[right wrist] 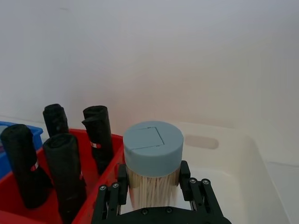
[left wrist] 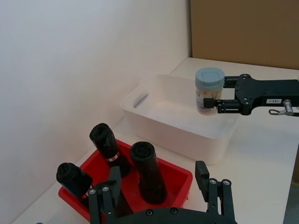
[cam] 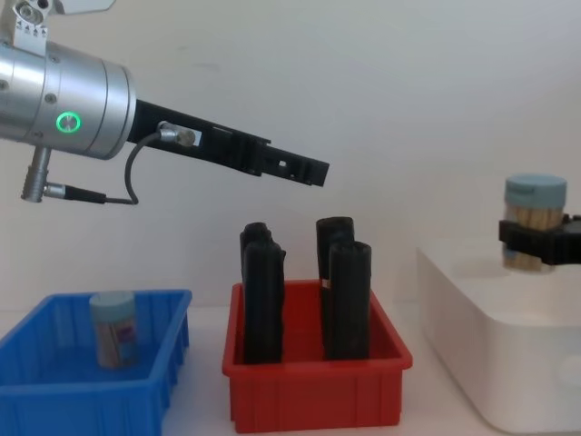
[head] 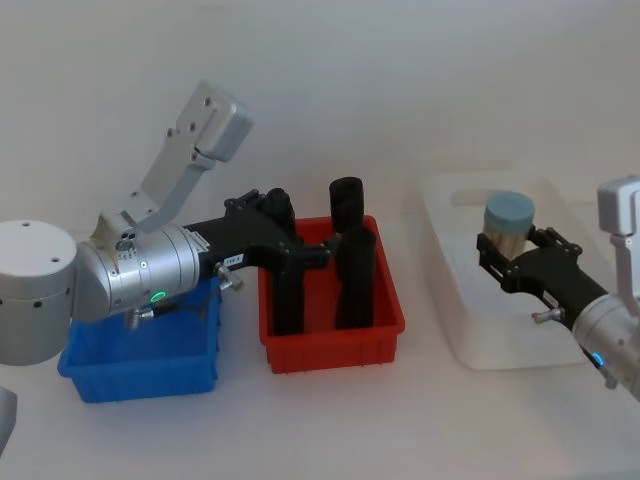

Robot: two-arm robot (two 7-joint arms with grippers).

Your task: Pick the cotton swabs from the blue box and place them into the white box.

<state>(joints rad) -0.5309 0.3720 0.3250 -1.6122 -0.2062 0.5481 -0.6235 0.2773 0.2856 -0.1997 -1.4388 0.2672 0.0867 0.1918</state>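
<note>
My right gripper (head: 505,250) is shut on a tub of cotton swabs (head: 509,222) with a pale blue lid, holding it upright above the white box (head: 500,350). The right wrist view shows the tub (right wrist: 153,161) clamped between both fingers (right wrist: 122,182). In the chest view a second tub of cotton swabs (cam: 113,329) stands upright inside the blue box (cam: 54,386) at the left. My left gripper (head: 300,232) hangs open with nothing in it, high above the red bin and reaching past the blue box (head: 140,378).
A red bin (head: 330,345) with several tall black rolls (head: 349,262) sits between the blue box and the white box. A plain wall runs behind the table. In the left wrist view, a brown board (left wrist: 243,28) stands past the table's far end.
</note>
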